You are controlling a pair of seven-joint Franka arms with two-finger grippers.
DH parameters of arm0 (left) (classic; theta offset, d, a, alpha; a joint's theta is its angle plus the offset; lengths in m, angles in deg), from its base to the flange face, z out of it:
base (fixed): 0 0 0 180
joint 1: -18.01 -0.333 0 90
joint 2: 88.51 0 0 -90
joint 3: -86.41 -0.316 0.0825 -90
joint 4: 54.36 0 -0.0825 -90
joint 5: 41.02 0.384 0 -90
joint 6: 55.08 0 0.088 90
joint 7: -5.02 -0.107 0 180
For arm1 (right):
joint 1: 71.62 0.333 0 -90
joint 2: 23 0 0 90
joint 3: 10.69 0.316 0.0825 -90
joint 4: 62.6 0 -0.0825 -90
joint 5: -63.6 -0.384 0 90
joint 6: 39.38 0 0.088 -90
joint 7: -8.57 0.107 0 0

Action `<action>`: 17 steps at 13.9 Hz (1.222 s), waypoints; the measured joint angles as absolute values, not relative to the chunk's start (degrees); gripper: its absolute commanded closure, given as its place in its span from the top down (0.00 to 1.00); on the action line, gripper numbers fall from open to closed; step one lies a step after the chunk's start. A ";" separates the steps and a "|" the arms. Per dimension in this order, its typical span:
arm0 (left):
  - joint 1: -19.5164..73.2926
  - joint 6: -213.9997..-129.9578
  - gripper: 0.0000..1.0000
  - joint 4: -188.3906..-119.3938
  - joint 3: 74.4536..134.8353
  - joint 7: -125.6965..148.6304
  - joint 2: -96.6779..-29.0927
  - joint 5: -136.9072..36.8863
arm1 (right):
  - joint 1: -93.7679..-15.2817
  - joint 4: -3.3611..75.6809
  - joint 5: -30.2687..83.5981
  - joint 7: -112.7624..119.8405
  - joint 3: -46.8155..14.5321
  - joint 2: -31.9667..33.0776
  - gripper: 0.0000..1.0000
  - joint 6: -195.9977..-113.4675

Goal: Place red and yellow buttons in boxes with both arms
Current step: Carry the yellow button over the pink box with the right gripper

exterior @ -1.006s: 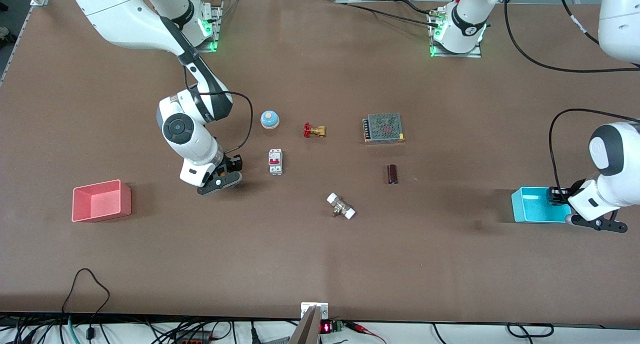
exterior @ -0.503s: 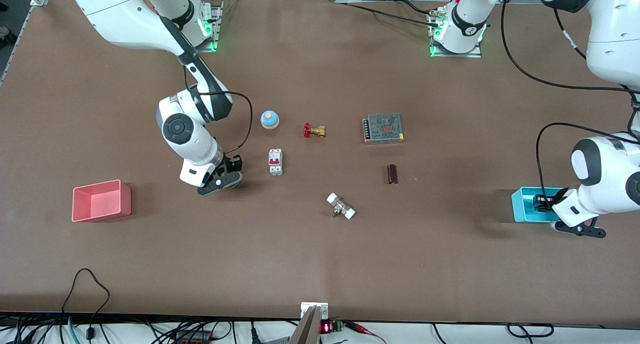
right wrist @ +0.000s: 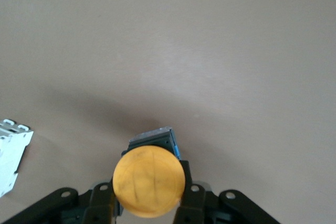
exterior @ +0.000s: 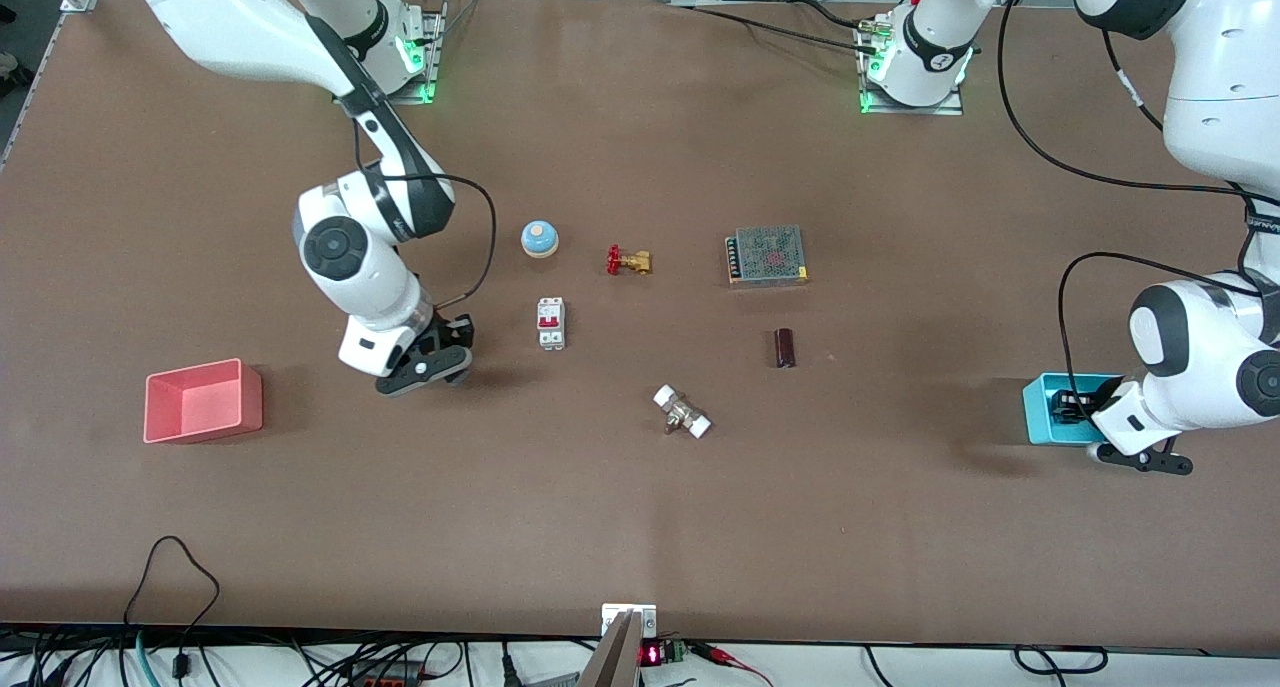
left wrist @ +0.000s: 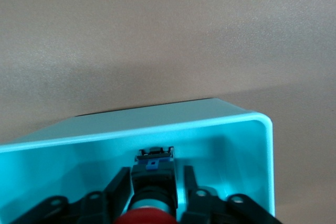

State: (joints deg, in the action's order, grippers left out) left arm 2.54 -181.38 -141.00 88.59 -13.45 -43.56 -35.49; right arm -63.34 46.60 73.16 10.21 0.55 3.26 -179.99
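Neither button is yet seen resting in a bin. The red mushroom-capped push-button (left wrist: 149,214) is being let go from the fingers of the left gripper (left wrist: 152,195) inside the cyan-blue plastic bin (left wrist: 247,145), so only the rest of its release is judged to remain. Its long axis is seen running from the cap at the gripper to the black body, which points toward the bin's wall.

The yellow-orange capped push-button (right wrist: 148,181) is clamped by the right gripper (right wrist: 149,195) over the bare brown table (exterior: 600,507), beside the white circuit breaker (exterior: 550,323). Its body points away from the wrist. Carrying it to the pink-red plastic bin (exterior: 200,422) is what is left.
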 measured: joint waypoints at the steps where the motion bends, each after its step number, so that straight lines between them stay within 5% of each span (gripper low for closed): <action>1: 2.53 -181.38 1.00 -140.89 88.59 -13.45 -43.56 -35.49 | -64.39 46.23 73.16 10.21 0.43 0.94 0.09 -177.37; 8: 2.51 -177.53 1.00 -137.75 88.64 -13.45 -44.55 -35.49 | -79.22 46.11 71.84 -2.13 -0.55 -12.51 0.08 -167.99; 17: 3.48 -155.94 1.00 -134.04 91.92 -13.45 -57.59 -35.54 | -91.74 43.85 66.83 -18.22 -1.52 -2.10 0.08 -177.54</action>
